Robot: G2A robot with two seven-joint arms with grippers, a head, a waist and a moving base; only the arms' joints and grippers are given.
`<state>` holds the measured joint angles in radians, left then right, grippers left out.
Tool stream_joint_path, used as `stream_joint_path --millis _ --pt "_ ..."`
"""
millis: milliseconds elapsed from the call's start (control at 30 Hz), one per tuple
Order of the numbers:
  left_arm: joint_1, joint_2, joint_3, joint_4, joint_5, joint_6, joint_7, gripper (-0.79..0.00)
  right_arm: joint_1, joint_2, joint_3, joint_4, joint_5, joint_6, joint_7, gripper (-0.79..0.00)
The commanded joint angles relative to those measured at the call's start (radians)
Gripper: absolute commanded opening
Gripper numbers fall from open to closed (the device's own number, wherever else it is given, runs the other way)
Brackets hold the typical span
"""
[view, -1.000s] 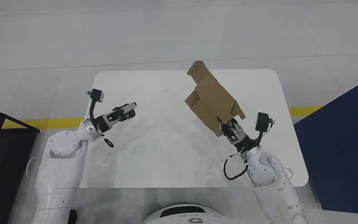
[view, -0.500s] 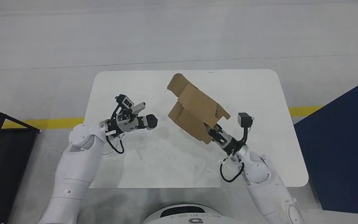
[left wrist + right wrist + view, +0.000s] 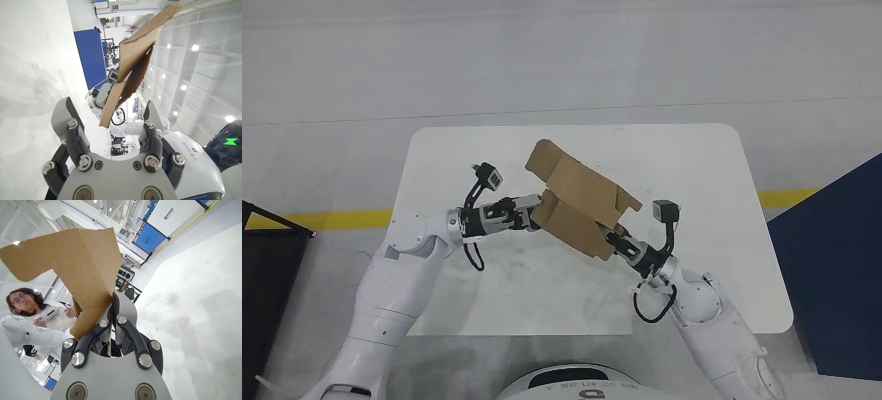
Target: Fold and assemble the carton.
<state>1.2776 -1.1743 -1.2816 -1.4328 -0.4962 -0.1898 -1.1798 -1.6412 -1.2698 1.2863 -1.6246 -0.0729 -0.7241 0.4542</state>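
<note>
right tool (image 3: 112, 302) clamps carton (image 3: 582, 200) above table (image 3: 692, 160) | left tool (image 3: 109, 105) agape, flap (image 3: 114, 94) between, seemingly untouched

1. In your right wrist view, look past the carton (image 3: 85, 262) to the white wall panel (image 3: 181, 215) at the back of the hall. It carries one line of dark capital letters with a round mark in front. It's sharp enough to read as a maker's name.
2. Just beneath that panel, the blue board (image 3: 151, 236) has the same kind of lettering in a dark colour. It's much smaller, right at the limit of what you can read.
3. Over to your top view: a yellow stripe (image 3: 332, 218) is painted on the floor. It comes out from both sides of the worktop (image 3: 712, 160), a plain line marking.
</note>
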Motion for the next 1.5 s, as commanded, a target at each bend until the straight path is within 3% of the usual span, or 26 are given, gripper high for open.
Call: stream_joint_path --millis 0,233,600,667,733,800,833,900,933,967,1033,1133,1267,1467 --pt "-0.004 0.0 0.009 0.003 -0.005 0.006 -0.001 -0.394 0.003 0.002 -0.003 0.0 0.008 0.004 0.007 -0.785" --pt "-0.018 0.002 0.026 0.018 0.001 0.007 -0.007 -0.453 0.002 0.008 -0.014 -0.009 0.027 0.013 0.03 -0.785" --pt "-0.03 0.004 0.062 0.023 0.021 0.002 -0.016 -0.431 -0.003 0.017 -0.028 -0.017 0.012 0.032 0.044 -0.785" --pt "-0.033 0.004 0.066 0.026 0.015 0.004 -0.023 -0.551 -0.003 0.019 -0.031 -0.019 0.011 0.034 0.045 -0.785" --pt "-0.036 0.005 0.07 0.029 0.012 0.003 -0.028 -0.742 -0.003 0.02 -0.034 -0.021 0.01 0.036 0.045 -0.785" --pt "-0.04 0.005 0.074 0.032 0.009 0.002 -0.033 -0.785 -0.002 0.021 -0.036 -0.023 0.011 0.04 0.043 -0.785" --pt "-0.041 0.005 0.076 0.034 0.004 0.001 -0.035 -0.785 -0.001 0.022 -0.037 -0.024 0.01 0.042 0.043 -0.699" --pt "-0.044 0.005 0.079 0.039 -0.014 0.002 -0.04 -0.785 0.0 0.023 -0.038 -0.026 0.01 0.048 0.041 -0.443" --pt "-0.046 0.005 0.078 0.043 -0.022 0.002 -0.04 -0.785 0.001 0.024 -0.037 -0.027 0.01 0.05 0.04 -0.277" --pt "-0.048 0.005 0.077 0.047 -0.029 0.001 -0.039 -0.785 0.002 0.025 -0.032 -0.027 0.01 0.054 0.036 -0.175" --pt "-0.053 0.006 0.074 0.055 -0.032 -0.005 -0.037 -0.785 0.003 0.029 -0.001 -0.027 0.015 0.054 0.015 -0.068" --pt "-0.06 0.01 0.066 0.064 -0.003 -0.035 -0.032 -0.785 -0.014 0.038 0.076 -0.04 0.004 0.047 -0.044 0.0" --pt "-0.058 0.017 0.058 0.062 0.07 -0.093 -0.028 -0.785 -0.046 0.049 0.164 -0.106 -0.035 0.046 -0.091 0.0" --pt "-0.043 0.027 0.056 0.02 0.137 -0.167 -0.056 -0.785 -0.024 0.056 0.197 -0.199 -0.168 0.103 -0.092 0.0"
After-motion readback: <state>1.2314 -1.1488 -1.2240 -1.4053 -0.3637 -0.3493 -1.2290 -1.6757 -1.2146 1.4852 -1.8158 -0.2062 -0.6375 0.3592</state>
